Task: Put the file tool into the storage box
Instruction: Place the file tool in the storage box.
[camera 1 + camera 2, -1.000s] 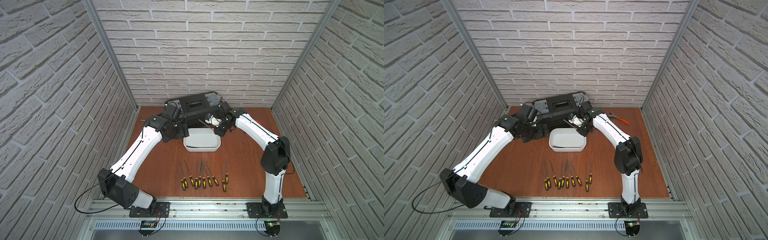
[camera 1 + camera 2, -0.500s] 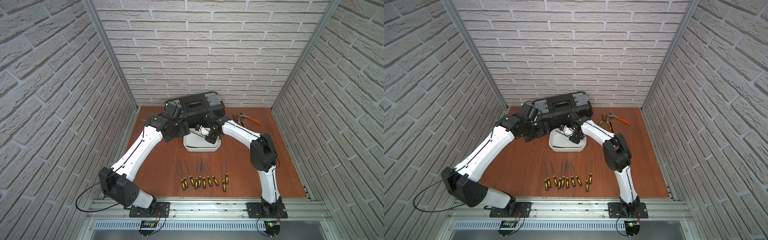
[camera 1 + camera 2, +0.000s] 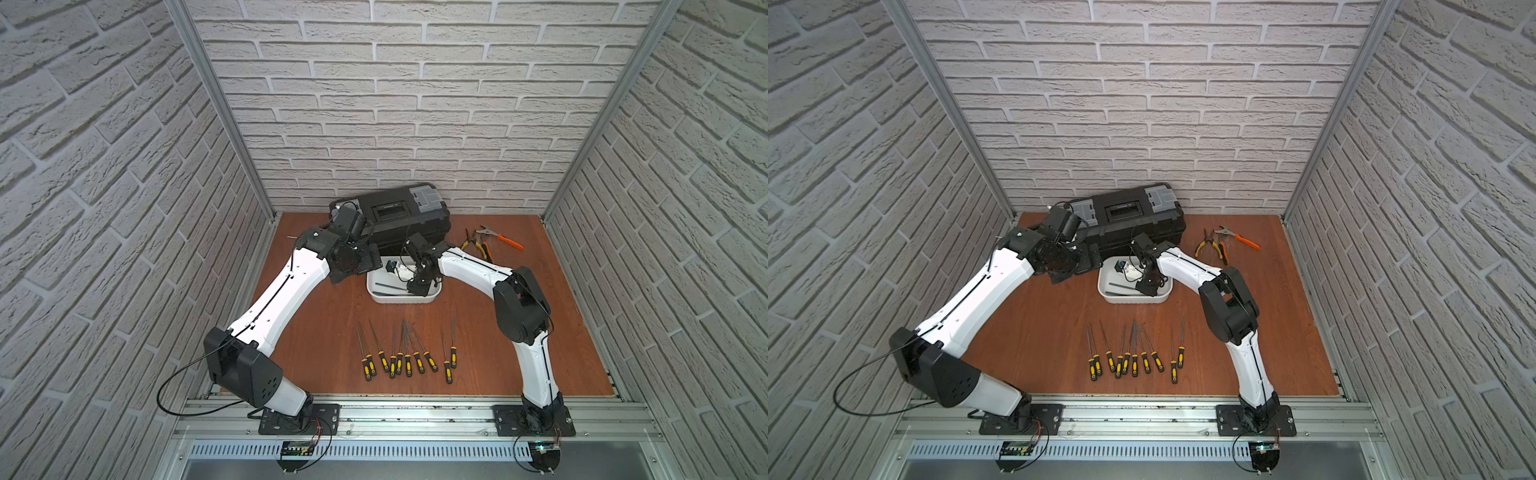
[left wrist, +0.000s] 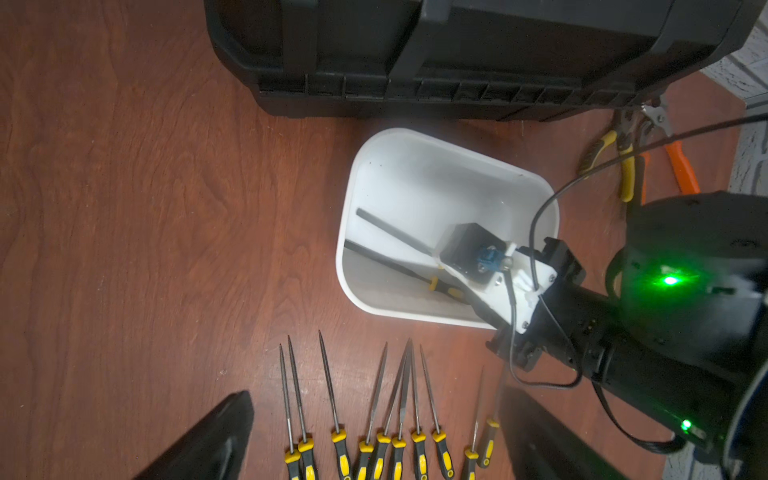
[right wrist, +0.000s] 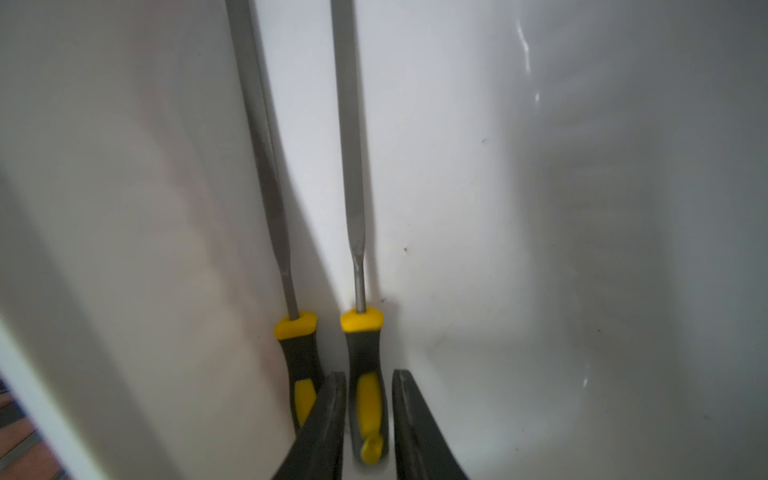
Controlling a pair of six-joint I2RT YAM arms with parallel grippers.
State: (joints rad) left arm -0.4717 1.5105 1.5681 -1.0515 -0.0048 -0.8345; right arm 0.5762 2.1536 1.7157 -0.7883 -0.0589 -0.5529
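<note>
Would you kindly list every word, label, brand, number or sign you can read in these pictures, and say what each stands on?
No text is readable in any view.
Black toolbox: a faint pale mark on its lid by the handle, too small to read.
Storage box and the file handles in it: no lettering visible.

Reddish-brown wood tabletop (image 3: 324, 316). Black toolbox (image 3: 399, 216) at back against wall. White storage box (image 3: 399, 300) just before it. Pliers (image 3: 478, 246), yellow- and orange-handled, rear right. Row of yellow-black-handled files (image 3: 405, 353) near front, tips pointing back.
</note>
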